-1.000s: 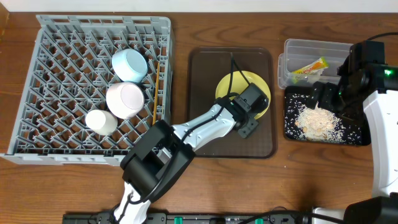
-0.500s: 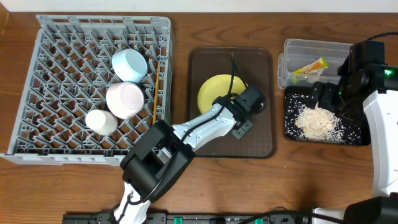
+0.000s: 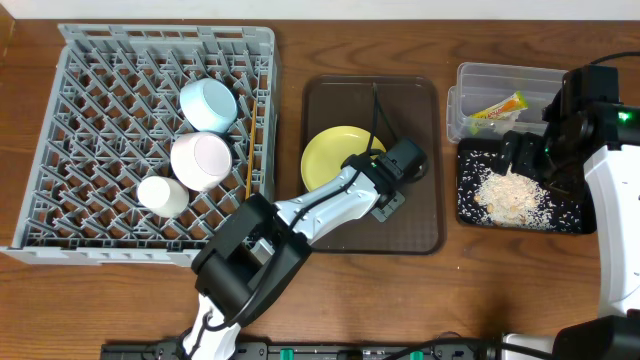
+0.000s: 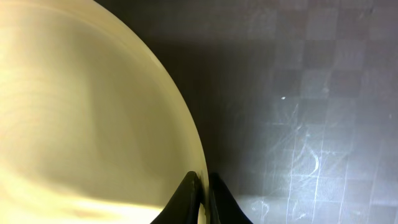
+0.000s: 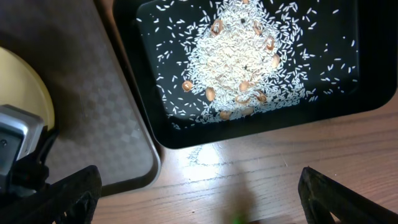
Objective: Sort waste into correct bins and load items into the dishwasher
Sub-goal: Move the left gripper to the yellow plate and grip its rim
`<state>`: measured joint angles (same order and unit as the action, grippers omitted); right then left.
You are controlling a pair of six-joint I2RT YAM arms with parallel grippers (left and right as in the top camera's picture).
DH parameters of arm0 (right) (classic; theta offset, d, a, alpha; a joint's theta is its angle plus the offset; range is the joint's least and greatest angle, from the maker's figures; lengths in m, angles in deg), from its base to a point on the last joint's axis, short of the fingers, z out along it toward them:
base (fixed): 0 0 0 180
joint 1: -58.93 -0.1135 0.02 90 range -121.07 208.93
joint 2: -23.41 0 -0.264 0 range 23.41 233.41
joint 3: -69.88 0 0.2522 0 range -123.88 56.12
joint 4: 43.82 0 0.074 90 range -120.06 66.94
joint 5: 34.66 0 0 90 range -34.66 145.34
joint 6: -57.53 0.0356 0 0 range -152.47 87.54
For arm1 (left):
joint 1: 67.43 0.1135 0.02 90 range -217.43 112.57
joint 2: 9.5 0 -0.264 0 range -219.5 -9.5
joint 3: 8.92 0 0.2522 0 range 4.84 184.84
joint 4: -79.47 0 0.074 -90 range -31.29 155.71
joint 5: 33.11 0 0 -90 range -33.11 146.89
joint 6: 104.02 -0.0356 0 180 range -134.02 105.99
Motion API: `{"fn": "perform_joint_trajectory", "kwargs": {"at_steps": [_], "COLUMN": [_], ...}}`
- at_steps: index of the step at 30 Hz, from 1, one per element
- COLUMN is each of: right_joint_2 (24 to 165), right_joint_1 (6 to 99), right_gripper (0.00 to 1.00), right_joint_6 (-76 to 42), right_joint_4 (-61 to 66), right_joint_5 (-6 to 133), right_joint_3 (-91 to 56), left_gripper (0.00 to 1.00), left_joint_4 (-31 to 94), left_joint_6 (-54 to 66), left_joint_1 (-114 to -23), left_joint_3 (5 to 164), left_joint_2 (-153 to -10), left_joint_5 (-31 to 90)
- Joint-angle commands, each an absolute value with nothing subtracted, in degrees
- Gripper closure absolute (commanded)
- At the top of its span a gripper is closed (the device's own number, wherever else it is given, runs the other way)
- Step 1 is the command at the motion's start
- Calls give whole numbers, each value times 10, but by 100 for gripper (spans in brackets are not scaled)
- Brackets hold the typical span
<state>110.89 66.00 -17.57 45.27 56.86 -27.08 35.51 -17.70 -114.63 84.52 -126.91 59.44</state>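
Left claw (image 4: pixel 203 182) pinches the yellow plate (image 4: pixel 81 112) at its rim.

Yellow plate (image 3: pixel 330 158), round, glossy (rim pinched)

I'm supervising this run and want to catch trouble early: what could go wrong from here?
The left gripper pinches only the thin rim of the round yellow plate, so it may slip or swing when lifted. Moving to the grey plastic dish rack, the plate could knock the thin wooden chopsticks or pinkish-white bowl near its right edge.
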Motion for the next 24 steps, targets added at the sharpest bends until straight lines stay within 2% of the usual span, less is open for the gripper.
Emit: {"fn": "perform_joint_trajectory", "kwargs": {"at_steps": [1,16,21,22,24], "right_joint_2": [1103,1103,1103,1103,1103], "right_joint_1": [664,664,664,664,664], "right_gripper": [1,1,1,1,1], "right_joint_6": [-168,-168,-168,-168,-168], "right_joint_4": [452,452,451,451,451], "right_joint_5": [571,571,571,571,571], "right_joint_3": [-273,-273,-273,-273,-273], "left_gripper": [92,92,92,84,75], "left_joint_4": [351,353,349,349,349], "left_joint_6": [-174,-174,-174,-174,-173], "left_joint_1": [-1145,-1121,-1116,-1118,-1122], "left_joint_3": [839,839,837,835,830], "left_joint_2": [-1226,-1094,-1091,-1095,-1104], "left_joint_5": [611,612,609,602,589]}}
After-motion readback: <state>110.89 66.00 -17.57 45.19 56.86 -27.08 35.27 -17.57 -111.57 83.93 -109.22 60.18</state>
